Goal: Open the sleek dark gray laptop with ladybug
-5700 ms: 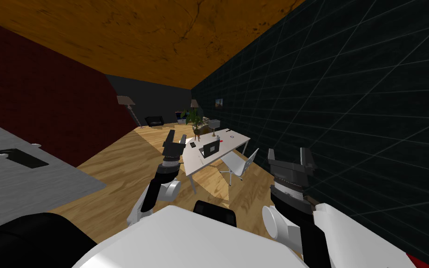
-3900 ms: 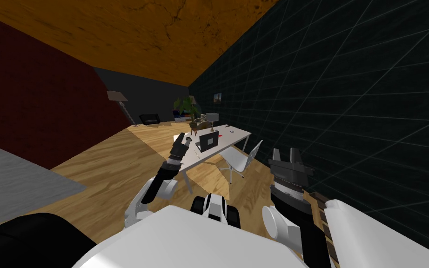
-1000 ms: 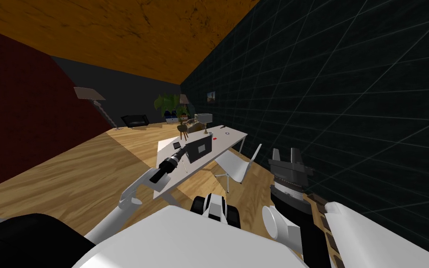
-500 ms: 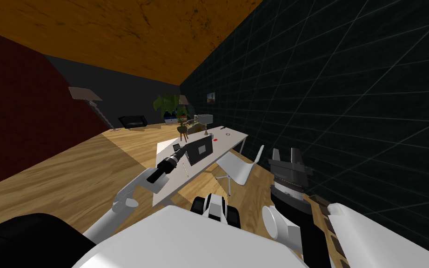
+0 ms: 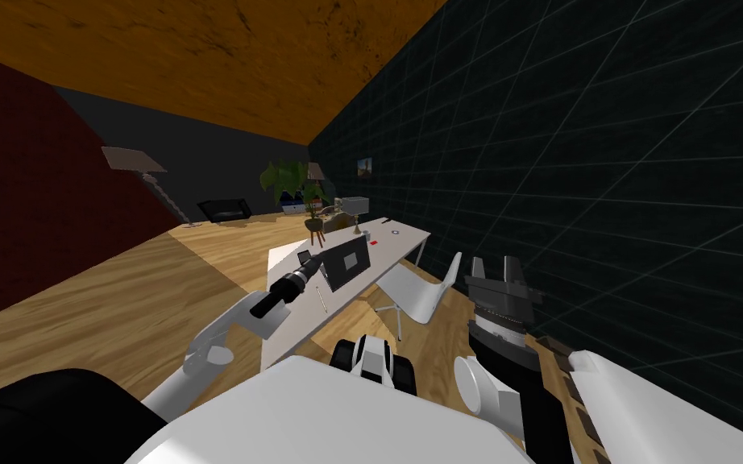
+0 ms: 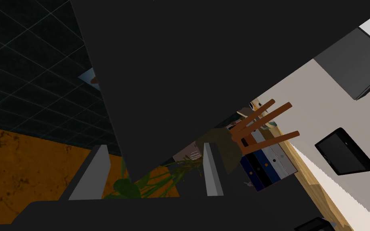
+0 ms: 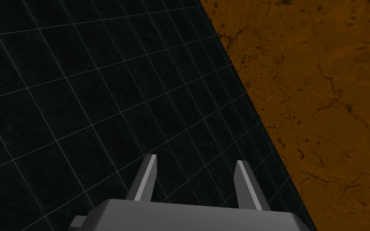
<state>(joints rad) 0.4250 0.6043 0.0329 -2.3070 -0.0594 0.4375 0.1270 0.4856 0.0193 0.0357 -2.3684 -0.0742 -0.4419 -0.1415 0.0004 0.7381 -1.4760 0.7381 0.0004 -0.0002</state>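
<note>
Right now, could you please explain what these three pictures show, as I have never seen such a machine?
This is a two-armed robot in a simulated house. The wide picture comes from a camera on its head, looking down. The other two come from cameras on its hands, each looking along that hand's two thin fingers. The left arm reaches out to a white table where a dark laptop stands, its lid seemingly partly raised. In the left hand's picture, the left fingers are open, with the laptop's dark lid looming close between them; nothing is gripped. A small dark flat gadget lies on the table too. The right fingers are open, empty, raised at the robot's right side.
</note>
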